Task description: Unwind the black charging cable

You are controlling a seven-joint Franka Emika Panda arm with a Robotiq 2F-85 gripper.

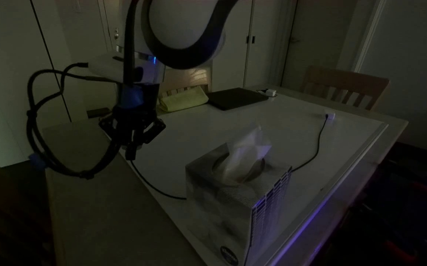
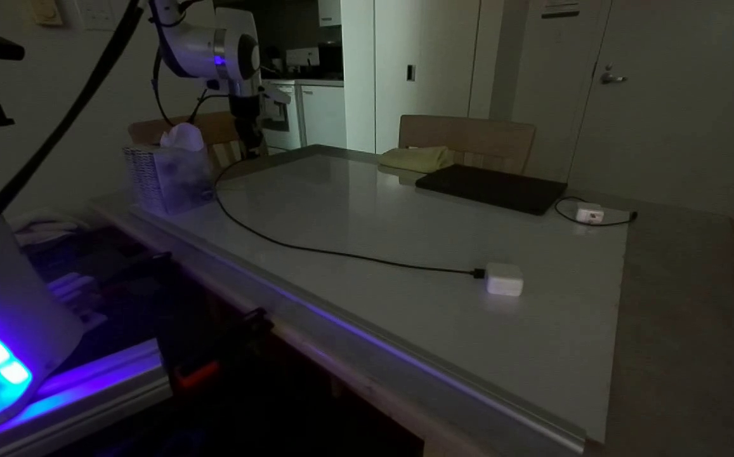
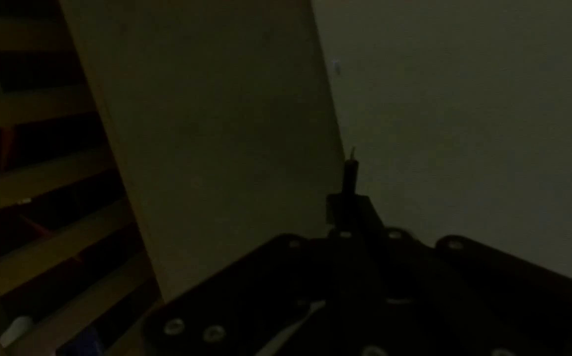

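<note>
Across the white board, the black charging cable stretches thin in one long, loose curve from a white adapter, passing beside the tissue box, its top opening holding a white tissue. The cable's far end leads up to the claw, closed firmly around it, plug tip protruding.

Thin black charging cable lies unwound in a long loose curve across the white board, one end plugged into the white adapter. Other end is held up, pinched in the gripper, with the dark plug tip poking out in the wrist view.
</note>
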